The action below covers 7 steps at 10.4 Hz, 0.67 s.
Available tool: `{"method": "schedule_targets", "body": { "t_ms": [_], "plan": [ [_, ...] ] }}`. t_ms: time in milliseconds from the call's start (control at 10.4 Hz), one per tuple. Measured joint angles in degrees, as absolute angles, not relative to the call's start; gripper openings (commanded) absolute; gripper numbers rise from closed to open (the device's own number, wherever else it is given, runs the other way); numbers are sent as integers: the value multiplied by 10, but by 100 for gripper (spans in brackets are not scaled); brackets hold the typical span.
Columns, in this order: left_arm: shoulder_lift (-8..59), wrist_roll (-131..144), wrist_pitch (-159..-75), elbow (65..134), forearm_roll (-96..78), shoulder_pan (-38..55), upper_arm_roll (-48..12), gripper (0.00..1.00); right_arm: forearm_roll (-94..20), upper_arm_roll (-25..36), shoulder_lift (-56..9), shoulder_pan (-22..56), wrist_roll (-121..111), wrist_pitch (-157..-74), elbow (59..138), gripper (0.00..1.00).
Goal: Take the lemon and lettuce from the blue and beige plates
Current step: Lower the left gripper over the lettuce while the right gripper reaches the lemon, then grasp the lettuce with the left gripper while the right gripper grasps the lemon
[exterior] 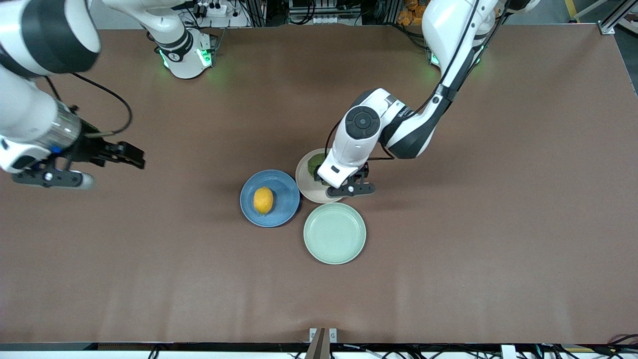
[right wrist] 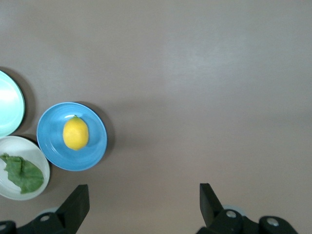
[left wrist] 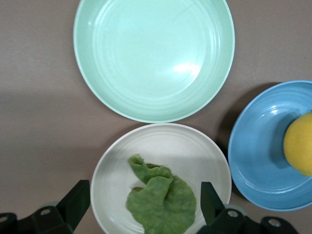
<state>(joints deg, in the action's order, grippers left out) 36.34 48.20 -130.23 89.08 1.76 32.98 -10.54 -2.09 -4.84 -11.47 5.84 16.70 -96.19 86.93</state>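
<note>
The lemon [exterior: 263, 200] lies in the middle of the blue plate [exterior: 281, 182]. Beside it, toward the left arm's end, the beige plate [exterior: 305, 182] holds the lettuce [exterior: 315, 164], mostly hidden under the left wrist. My left gripper [exterior: 339, 180] hangs over the beige plate. In the left wrist view it [left wrist: 144, 192] is open, one finger on each side of the lettuce [left wrist: 163, 202] and apart from it. My right gripper [exterior: 132, 155] is open and empty over bare table toward the right arm's end; the right wrist view shows the lemon [right wrist: 75, 133] well off from it.
An empty mint-green plate [exterior: 334, 233] sits nearer to the front camera than the beige plate, almost touching both other plates. The brown table [exterior: 448, 249] stretches wide around the three plates.
</note>
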Motion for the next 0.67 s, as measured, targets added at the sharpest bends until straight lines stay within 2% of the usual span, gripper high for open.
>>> {"method": "schedule_targets", "body": {
  "t_ms": [675],
  "plan": [
    [419,491,-1307,886,72,379,-105,100,-21,-99,-217,89,317,-1100,902,100]
  ]
}}
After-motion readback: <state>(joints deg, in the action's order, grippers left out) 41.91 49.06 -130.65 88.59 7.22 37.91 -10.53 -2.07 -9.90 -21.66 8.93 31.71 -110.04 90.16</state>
